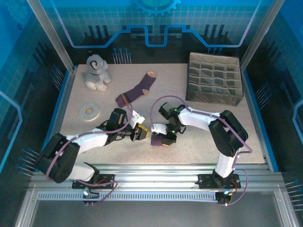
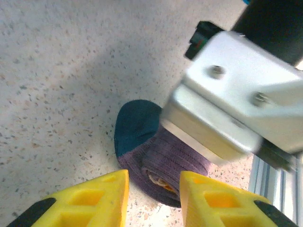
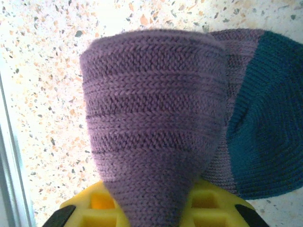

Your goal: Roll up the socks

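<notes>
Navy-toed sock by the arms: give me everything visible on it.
Purple ribbed knit with a dark blue-teal toe, the navy-toed sock is partly rolled into a thick bundle, an orange bit showing at the roll's end. It lies on the speckled table near the front edge. The right hand pinches a fold that tapers into its grip. The left hand flanks its near edge; grip unclear.
</notes>
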Tool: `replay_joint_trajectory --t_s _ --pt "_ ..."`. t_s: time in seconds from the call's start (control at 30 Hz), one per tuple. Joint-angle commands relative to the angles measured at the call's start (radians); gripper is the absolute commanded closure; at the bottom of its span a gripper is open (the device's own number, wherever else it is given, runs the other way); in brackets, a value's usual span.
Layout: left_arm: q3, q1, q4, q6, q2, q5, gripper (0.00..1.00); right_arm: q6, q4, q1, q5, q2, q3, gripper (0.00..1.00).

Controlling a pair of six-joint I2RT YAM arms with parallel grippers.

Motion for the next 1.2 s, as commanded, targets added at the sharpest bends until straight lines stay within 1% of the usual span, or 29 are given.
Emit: replay_joint_trajectory --t_s 0.0,0.13,0.27,0.4,0.5,0.57,0.7,0.87,1.17 --pt "-0.071 -0.023 0.125 0.086 -0.096 -0.036 0.67 0.012 -0.140 -0.029 -0.044 0.074 -0.003 1.00" --pt "-0.122 -0.073 0.112 0.181 -0.212 -0.088 0.66 0.012 -0.169 -0.043 -0.066 0.104 0.023 1.00" --pt "-0.145 -0.122 0.071 0.236 -0.312 -0.162 0.60 0.014 -0.192 -0.053 -0.066 0.133 0.046 1.00" --pt "-0.131 -0.193 0.013 0.291 -0.341 -0.214 0.55 0.015 -0.209 -0.059 -0.070 0.154 0.064 1.00" --pt "-0.090 -0.262 -0.051 0.355 -0.320 -0.270 0.53 0.015 -0.225 -0.063 -0.074 0.169 0.077 1.00" --pt "-0.075 -0.298 -0.061 0.391 -0.303 -0.309 0.51 0.013 -0.235 -0.066 -0.078 0.173 0.079 1.00" --pt "-0.045 -0.339 -0.062 0.447 -0.254 -0.350 0.49 0.009 -0.236 -0.076 -0.080 0.159 0.055 1.00" --pt "-0.011 -0.374 -0.051 0.516 -0.151 -0.388 0.46 -0.003 -0.237 -0.084 -0.101 0.141 0.032 1.00" --pt "0.015 -0.383 0.057 0.560 0.003 -0.375 0.45 -0.009 -0.268 -0.095 -0.143 0.167 0.047 1.00"
